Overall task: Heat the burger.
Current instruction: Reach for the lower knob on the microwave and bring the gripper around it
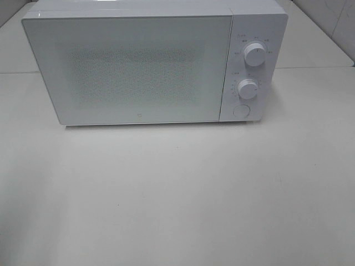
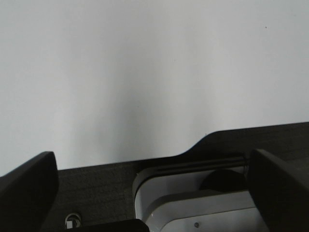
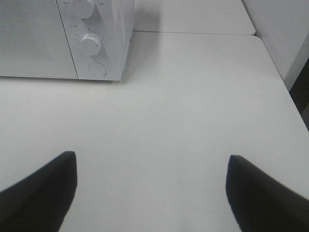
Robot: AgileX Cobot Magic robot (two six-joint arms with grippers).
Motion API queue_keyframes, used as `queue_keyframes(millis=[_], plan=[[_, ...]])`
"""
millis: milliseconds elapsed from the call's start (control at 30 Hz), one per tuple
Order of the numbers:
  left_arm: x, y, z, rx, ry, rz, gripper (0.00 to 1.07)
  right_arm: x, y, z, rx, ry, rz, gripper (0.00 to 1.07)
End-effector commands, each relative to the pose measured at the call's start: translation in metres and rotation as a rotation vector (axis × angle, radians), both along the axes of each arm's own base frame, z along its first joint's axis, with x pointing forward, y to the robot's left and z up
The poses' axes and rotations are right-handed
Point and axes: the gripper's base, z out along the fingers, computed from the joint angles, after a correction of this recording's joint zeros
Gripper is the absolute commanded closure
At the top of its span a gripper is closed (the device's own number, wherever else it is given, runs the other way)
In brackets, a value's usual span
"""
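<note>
- Left wrist view, nearest: the left gripper (image 2: 152,159) has its jaws spread wide with nothing between them. The bare white table's near edge lies under it.
- The right gripper (image 3: 152,164) is spread too and holds nothing. It hangs over the near right part of the table.
- The burger shows in no view, neither on the table nor in either gripper. Which way it lies from the grippers, and how it sits, cannot be told.
- Between the grippers and the far side, no plate or food shows on the tabletop.
- Far: the microwave (image 1: 133,61) stands with its long side running left to right. Its door (image 1: 130,66) is shut and faces the near side.
- The dotted window gives no view inside, so I cannot tell whether the burger is in there.
- The controls sit at the microwave's right end: an upper knob (image 1: 254,54), a lower knob (image 1: 248,88) and a round button (image 1: 241,110) below them.
- The microwave lies far and to the left of the right gripper, whose view catches the controls. I judge that arm the nearer one for any move on them.
</note>
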Motion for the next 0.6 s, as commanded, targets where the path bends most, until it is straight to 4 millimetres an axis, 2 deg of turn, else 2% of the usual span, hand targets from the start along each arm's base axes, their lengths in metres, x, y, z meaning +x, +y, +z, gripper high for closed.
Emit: queue_keyframes(millis=[33, 600], plan=[[-0.0033, 0.0020, 0.0004, 0.016, -0.023, 0.001, 0.09, -0.0050, -0.0006, 0.0000, 0.000, -0.040, -0.008, 0.31], [-0.0112, 0.0050, 0.0054, 0.033, -0.086, -0.005, 0.09, -0.0050, -0.0006, 0.0000, 0.002, -0.040, -0.009, 0.31]])
